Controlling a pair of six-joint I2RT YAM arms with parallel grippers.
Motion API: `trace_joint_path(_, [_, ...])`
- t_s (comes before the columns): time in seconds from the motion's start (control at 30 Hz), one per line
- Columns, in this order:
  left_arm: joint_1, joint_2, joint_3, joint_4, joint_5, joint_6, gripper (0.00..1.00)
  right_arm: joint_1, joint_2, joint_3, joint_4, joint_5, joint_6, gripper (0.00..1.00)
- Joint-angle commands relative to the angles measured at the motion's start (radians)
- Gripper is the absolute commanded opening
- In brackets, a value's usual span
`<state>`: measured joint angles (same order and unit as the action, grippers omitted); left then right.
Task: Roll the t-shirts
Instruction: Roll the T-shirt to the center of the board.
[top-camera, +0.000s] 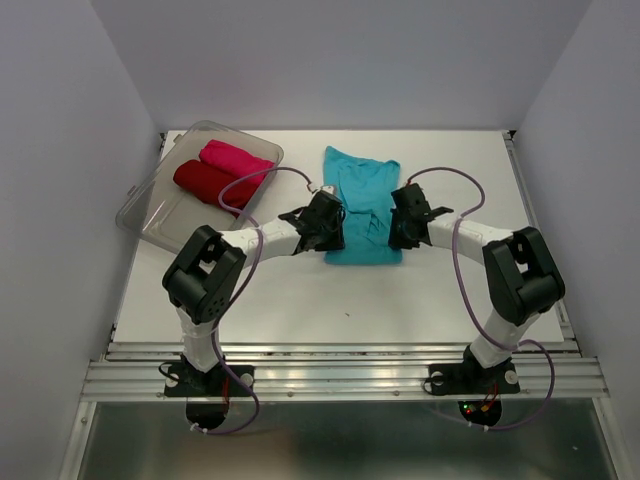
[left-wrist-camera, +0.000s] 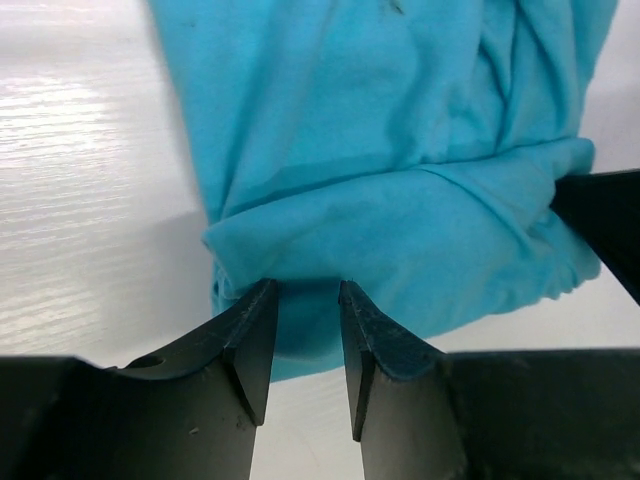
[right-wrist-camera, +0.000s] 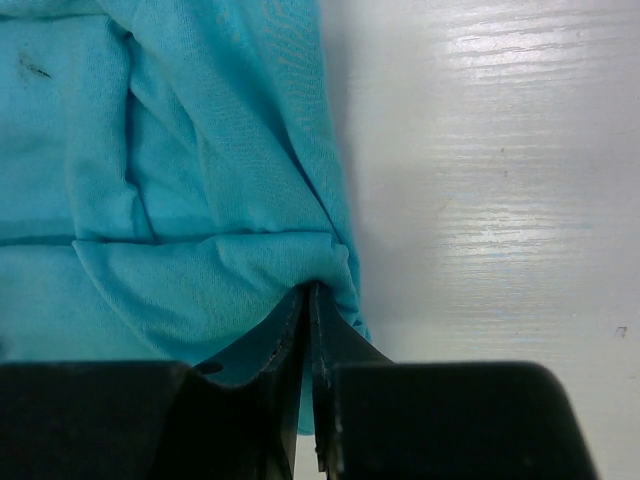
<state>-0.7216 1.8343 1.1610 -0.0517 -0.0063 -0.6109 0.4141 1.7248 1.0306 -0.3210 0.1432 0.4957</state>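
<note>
Here, turquoise t-shirt against left end effector

**A:** Top camera first: mounted high behind the arm bases, looking down and forward, far enough back to take in the whole table.

**B:** And the wrist views?

**A:** The left wrist camera sits right behind the left gripper, looking out along its fingers, very close. The turquoise t-shirt fills the view beyond the fingertips. The right wrist camera does the same behind the right gripper.

**B:** Any overlap?

**A:** All three see that shirt's near fold. Bare table lies left of the left fingers and right of the right fingers.
</note>
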Motion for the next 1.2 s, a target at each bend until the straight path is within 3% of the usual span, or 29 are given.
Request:
trace_joint_path(0.0, [0.007, -0.007, -0.014, 0.036, -0.099, 0.010, 0.43, 0.009, -0.027, -0.041, 0.023, 0.015, 0.012, 0.12])
trace_joint_path(0.17, [0.033, 0.033, -0.012, 0.036, -0.069, 0.019, 0.44, 0.009, -0.031, -0.044, 0.013, 0.006, 0.012, 0.13])
trace_joint_path(0.3, [0.033, -0.055, -0.017, 0.024, -0.078, 0.033, 0.45, 0.009, -0.071, -0.026, 0.002, 0.012, 0.018, 0.16])
trace_joint_path(0.53, [0.039, -0.231, -0.043, -0.062, -0.144, 0.045, 0.55, 0.009, -0.178, 0.033, -0.087, 0.104, -0.019, 0.51])
trace_joint_path(0.67, [0.039, -0.282, -0.122, -0.063, -0.112, 0.053, 0.77, 0.009, -0.257, 0.000, -0.142, 0.134, -0.010, 0.58])
trace_joint_path(0.73, [0.036, -0.303, -0.167, -0.034, -0.086, 0.045, 0.77, 0.009, -0.284, -0.042, -0.151, 0.116, 0.000, 0.60])
trace_joint_path(0.9, [0.034, -0.345, -0.326, 0.096, 0.001, 0.051, 0.70, 0.009, -0.401, -0.187, -0.073, -0.035, 0.009, 0.59])
trace_joint_path(1.17, [0.027, -0.279, -0.371, 0.234, 0.049, 0.085, 0.69, 0.009, -0.378, -0.299, 0.005, -0.114, 0.049, 0.46])
